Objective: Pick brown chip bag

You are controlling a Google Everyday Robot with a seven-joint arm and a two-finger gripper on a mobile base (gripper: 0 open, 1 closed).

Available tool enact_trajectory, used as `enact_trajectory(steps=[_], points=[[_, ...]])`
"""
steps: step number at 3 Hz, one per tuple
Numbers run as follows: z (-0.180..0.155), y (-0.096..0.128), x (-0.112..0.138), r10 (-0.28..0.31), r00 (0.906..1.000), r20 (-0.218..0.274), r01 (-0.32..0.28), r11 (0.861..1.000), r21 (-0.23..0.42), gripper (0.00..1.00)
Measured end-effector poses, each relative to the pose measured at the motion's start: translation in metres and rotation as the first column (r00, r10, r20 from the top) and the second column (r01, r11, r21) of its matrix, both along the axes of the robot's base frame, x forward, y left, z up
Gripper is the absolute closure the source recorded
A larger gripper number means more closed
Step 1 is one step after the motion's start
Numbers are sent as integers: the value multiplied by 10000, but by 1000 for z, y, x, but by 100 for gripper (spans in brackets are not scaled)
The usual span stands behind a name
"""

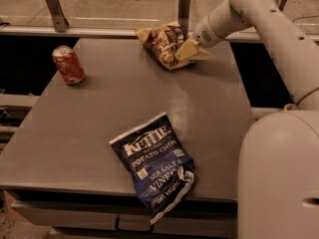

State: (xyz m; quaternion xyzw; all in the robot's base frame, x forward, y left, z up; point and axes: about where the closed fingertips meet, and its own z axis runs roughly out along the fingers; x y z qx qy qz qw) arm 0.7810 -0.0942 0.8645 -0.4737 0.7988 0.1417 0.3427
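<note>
The brown chip bag (pixel 162 43) lies crumpled at the table's far edge, right of centre, its dark brown top facing left and its pale tan part toward the right. My gripper (pixel 185 51) reaches in from the upper right and sits on the bag's right side, touching its pale part. The white arm (pixel 259 14) comes down from the right. The part of the bag under the gripper is hidden.
A dark blue Kettle chip bag (pixel 154 163) lies near the table's front edge. A red soda can (pixel 68 64) stands at the far left. The grey table (pixel 99 113) has a metal rail and posts behind it. My white base (pixel 279 178) fills the lower right.
</note>
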Motion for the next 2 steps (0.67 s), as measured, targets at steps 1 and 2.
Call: enact_trajectory(steps=[1,2], points=[[51,-2,-28,745,9946,721,-790,9949,622,95],[106,7,-75,1988,9693,1448,-2198,9644,1474,100]])
